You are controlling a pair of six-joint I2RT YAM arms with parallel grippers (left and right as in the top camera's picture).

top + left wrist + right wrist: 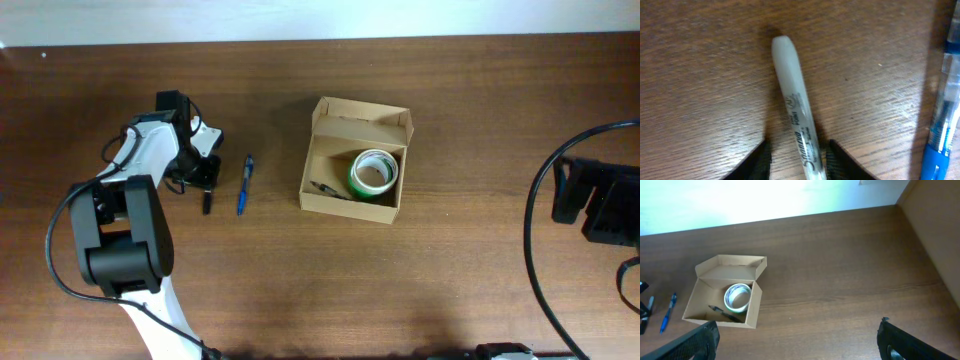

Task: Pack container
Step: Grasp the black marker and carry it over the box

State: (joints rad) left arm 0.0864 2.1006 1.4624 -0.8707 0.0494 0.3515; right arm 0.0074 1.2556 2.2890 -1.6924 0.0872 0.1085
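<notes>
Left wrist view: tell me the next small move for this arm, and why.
Probably close the left gripper on the gray marker: its jaws straddle the barrel with slight gaps showing, so it is not yet gripped for carrying to the container.

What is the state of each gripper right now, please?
Left gripper: open, one finger on each side of the marker, not clearly gripping it.
Right gripper: open, holding nothing.
</notes>
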